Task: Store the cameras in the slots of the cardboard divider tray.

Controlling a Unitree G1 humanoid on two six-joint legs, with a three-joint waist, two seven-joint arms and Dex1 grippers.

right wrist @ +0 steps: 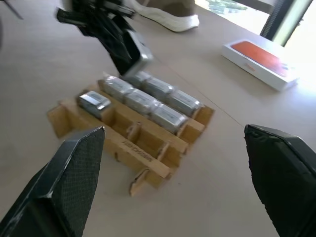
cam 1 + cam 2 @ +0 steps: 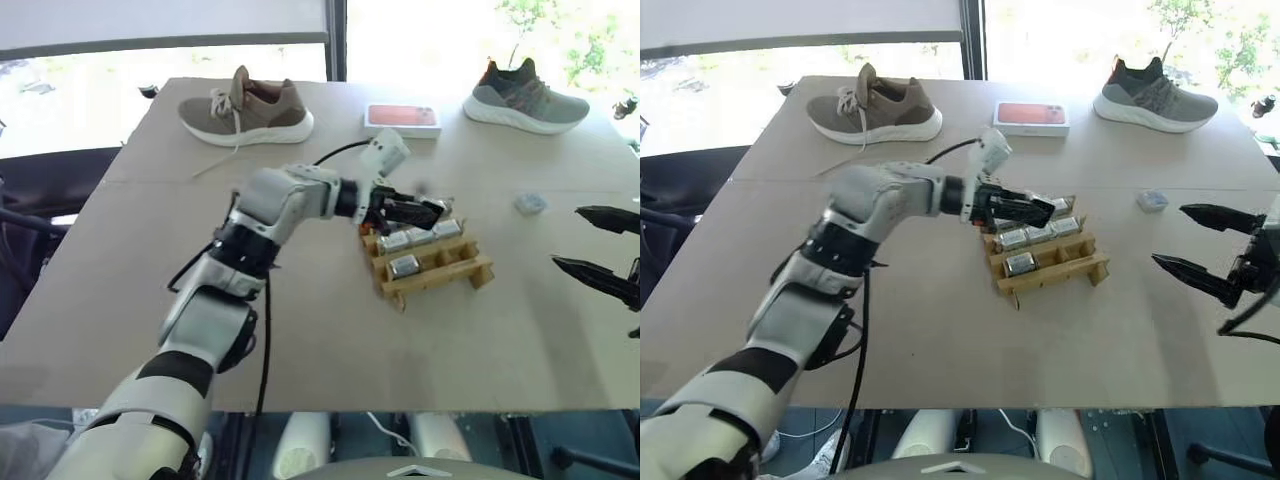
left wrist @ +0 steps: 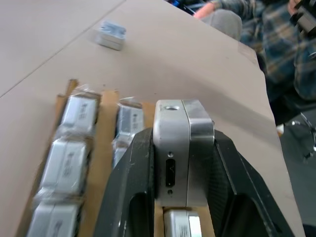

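Left hand (image 3: 180, 197) clamped on one camera (image 3: 182, 148), black fingers (image 3: 131, 182) pressed against its two broad faces. Held on edge, long axis running along the fingers, narrow side with a small dark port turned toward the wrist view, far end poking past the fingertips. Poised just above the far rows of the cardboard divider tray (image 2: 440, 275), at the end nearer the arm; touching the cardboard or not, cannot tell.

Right hand (image 2: 1200, 245) spread wide, nothing between its fingers (image 1: 74, 163), hanging over the worktop (image 2: 300, 330) well to the right of the tray, pointing toward it.

Tray lying flat near the middle of the worktop, long axis slanting from near-left to far-right, three rows of slots. Seven wrapped silver cameras (image 1: 140, 101) counted in the slots: three in the far row, three in the middle row, one in the near row at its left end. Each lying flat, long axis along its row. One more small grey block (image 2: 530, 204) loose on the worktop, right of the tray and well apart from it.

Beyond, at the far edge: two shoes, a tan one (image 2: 245, 108) on the left and a grey one (image 2: 525, 97) on the right, with one white box with a red-orange top (image 2: 402, 119) between them.
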